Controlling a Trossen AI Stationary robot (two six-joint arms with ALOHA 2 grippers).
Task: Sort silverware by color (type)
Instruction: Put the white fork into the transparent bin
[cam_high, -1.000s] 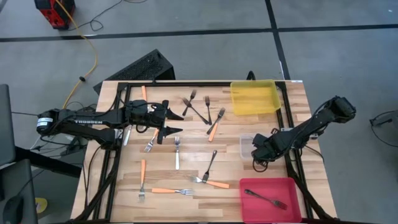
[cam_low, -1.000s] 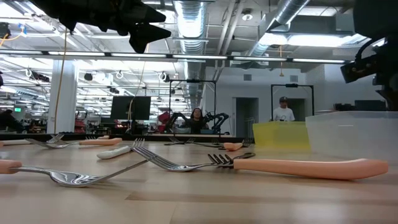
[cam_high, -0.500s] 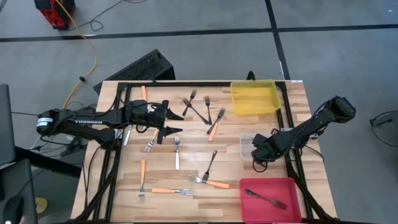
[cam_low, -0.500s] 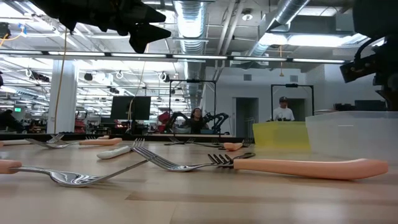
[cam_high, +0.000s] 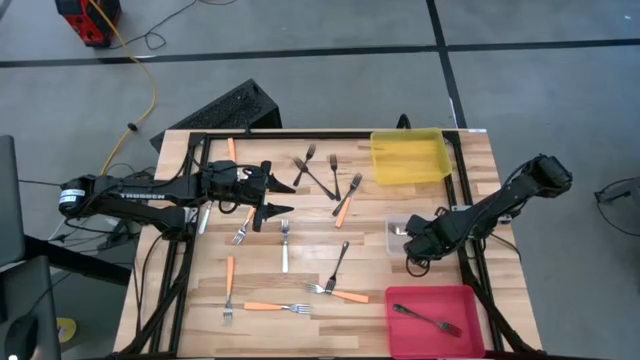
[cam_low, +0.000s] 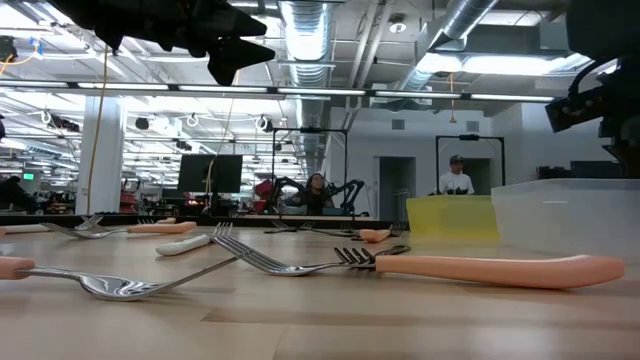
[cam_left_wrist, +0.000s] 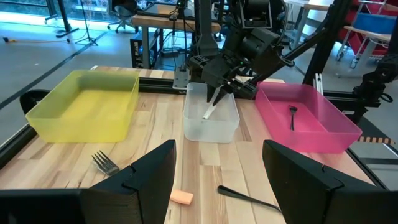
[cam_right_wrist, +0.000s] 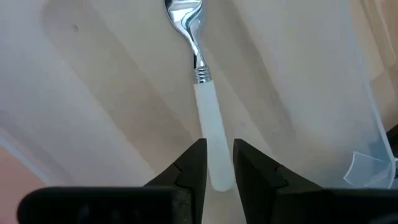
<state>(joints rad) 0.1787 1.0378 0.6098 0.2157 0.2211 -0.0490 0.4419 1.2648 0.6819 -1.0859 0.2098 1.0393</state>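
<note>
— See the right gripper (cam_right_wrist: 214, 163)? It sits over the clear bin (cam_high: 397, 238), fingers (cam_right_wrist: 191, 163) either side of a white-handled fork (cam_right_wrist: 208, 149). Handle between them, tines pointing down into the bin.

— Clamped on it?

— Can't tell. The pads look just off the handle, maybe letting go, maybe only loosely on it.

— How would that fork handle?

— Light and stiff, I'd judge. Smooth plastic handle, polished metal neck, so slippery. Take it mid-handle, where it's thickest; the neck is too thin.

— And the left gripper (cam_high: 277, 198)?

— Hovering above the table's (cam_high: 470, 190) left side, fingers spread, holding nothing. Loose forks lie all around: orange-handled ones (cam_high: 346, 203), dark ones (cam_high: 338, 264), another white one (cam_high: 285, 250).

— The other bins?

— Yellow bin (cam_high: 409, 158) at the far edge looks bare. Red bin (cam_high: 430, 322) near the front has one dark fork (cam_high: 428, 320) in it.

— Any writing?

— "TROSSEN" in white along the left arm (cam_high: 140, 195). Nothing else I can read.
</note>
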